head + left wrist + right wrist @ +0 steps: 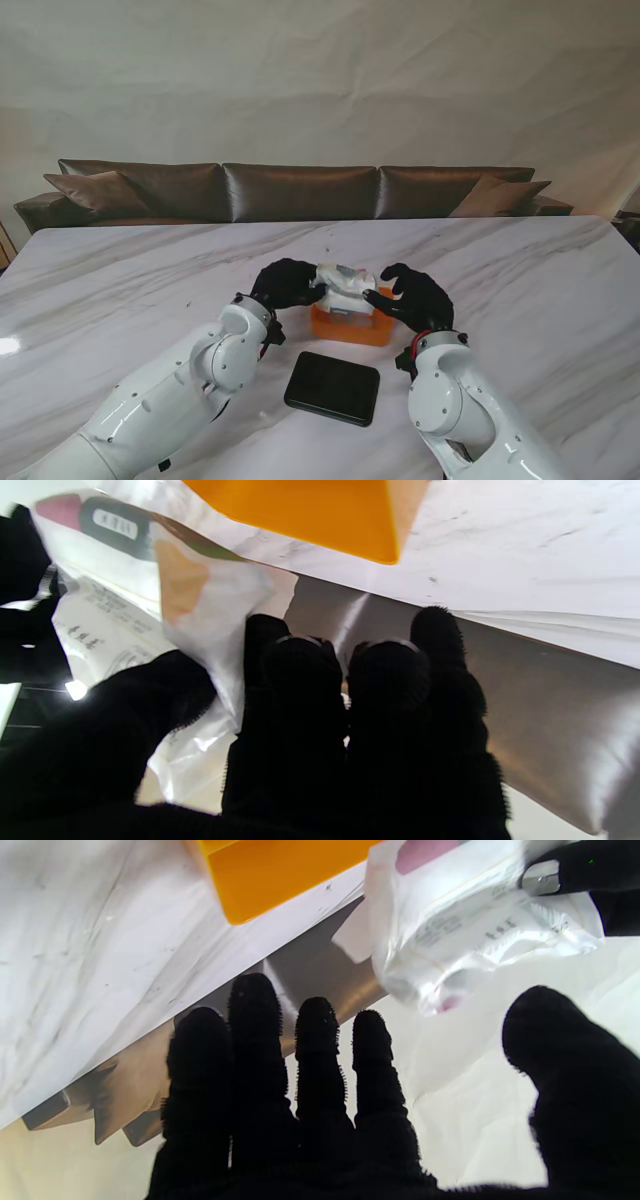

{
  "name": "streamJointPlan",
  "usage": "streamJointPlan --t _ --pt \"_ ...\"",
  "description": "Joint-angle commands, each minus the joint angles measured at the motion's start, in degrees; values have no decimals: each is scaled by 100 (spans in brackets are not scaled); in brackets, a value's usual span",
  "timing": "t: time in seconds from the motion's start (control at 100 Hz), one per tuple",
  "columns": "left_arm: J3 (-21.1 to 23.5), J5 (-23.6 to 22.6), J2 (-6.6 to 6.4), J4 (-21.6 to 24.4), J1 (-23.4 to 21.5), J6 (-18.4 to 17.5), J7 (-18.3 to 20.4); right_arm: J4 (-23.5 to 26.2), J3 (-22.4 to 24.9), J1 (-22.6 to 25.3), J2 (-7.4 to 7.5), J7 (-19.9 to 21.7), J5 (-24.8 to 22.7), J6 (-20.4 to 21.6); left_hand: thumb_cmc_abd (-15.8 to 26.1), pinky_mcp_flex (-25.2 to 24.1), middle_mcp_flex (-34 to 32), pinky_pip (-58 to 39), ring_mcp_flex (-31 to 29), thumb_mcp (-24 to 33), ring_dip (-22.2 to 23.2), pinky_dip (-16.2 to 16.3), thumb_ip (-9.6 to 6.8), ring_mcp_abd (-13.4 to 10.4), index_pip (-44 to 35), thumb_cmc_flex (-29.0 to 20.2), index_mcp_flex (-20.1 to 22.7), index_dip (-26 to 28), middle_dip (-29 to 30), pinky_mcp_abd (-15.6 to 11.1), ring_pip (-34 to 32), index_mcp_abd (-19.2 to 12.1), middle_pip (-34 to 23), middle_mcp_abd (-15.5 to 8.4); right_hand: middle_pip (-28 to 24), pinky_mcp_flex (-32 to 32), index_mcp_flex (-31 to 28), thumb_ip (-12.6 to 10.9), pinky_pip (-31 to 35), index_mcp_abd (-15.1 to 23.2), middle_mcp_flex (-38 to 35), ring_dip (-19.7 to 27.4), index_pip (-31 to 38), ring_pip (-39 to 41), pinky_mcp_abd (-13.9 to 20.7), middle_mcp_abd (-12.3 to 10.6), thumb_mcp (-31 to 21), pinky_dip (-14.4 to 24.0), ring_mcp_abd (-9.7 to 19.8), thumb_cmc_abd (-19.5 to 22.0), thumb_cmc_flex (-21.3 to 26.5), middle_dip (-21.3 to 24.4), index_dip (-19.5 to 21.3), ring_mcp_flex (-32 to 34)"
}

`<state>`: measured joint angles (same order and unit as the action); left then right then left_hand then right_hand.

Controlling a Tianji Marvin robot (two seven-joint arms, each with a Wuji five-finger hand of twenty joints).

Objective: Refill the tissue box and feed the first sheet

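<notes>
My left hand (288,283) grips the wrapped tissue pack (340,285) over the orange box (352,326); my right hand (418,296) is spread, seemingly empty. Next, lower it in.

Glossy white arms, each hand (288,284) (415,297) in a fuzzy black glove.

Bright even light; wrist views blurred, glary.

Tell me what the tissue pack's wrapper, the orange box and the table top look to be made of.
Tissue pack wrapper: thin, glossy plastic film, crinkled and translucent, with print on it. Orange box: probably hard moulded plastic, with smooth flat walls and an even colour. Table top: polished white marble or a marble-look slab, grey-veined and reflective.
</notes>
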<state>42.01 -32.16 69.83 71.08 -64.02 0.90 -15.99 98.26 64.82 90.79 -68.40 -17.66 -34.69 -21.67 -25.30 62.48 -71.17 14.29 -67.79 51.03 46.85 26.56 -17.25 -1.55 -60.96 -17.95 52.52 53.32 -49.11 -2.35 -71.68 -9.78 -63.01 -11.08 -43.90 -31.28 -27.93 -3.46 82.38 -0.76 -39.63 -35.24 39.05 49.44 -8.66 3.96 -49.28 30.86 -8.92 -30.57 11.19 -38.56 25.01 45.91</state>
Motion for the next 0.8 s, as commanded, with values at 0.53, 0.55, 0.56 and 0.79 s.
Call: streamJointPlan --t 0.53,0.55,0.56,0.79 --pt "-369 1034 163 160 740 1737 1437 -103 290 274 47 -175 -291 -42 401 121 -679 -13427 -523 -288 -396 535 -462 565 -431 -200 515 -213 288 -1170 -805 135 107 -91 -32 77 152 -283 -94 -58 238 53 48 -165 259 23 190 137 -102 86 -170 119 -106 -226" --pt "-404 1060 179 119 781 1754 1452 -104 300 285 48 -179 -295 -37 402 121 -681 -13427 -524 -297 -401 539 -456 569 -428 -209 514 -224 294 -1167 -807 138 111 -81 -33 77 156 -284 -95 -58 238 53 46 -165 259 21 192 137 -102 84 -171 119 -108 -226" --pt "-421 1074 186 98 801 1759 1460 -103 305 290 48 -180 -297 -35 404 121 -682 -13427 -524 -300 -402 540 -454 570 -426 -212 512 -229 295 -1166 -809 142 112 -80 -35 77 154 -285 -95 -56 236 53 46 -165 259 22 192 138 -102 82 -167 119 -109 -226" --pt "-776 1587 396 -439 1261 1850 1725 -119 395 376 60 -173 -319 -10 519 123 -697 -13427 -523 -436 -457 595 -366 644 -468 -264 505 -359 338 -1085 -853 275 121 -13 -36 88 144 -292 -113 -71 242 60 39 -178 262 33 193 140 -89 73 -144 126 -126 -240"
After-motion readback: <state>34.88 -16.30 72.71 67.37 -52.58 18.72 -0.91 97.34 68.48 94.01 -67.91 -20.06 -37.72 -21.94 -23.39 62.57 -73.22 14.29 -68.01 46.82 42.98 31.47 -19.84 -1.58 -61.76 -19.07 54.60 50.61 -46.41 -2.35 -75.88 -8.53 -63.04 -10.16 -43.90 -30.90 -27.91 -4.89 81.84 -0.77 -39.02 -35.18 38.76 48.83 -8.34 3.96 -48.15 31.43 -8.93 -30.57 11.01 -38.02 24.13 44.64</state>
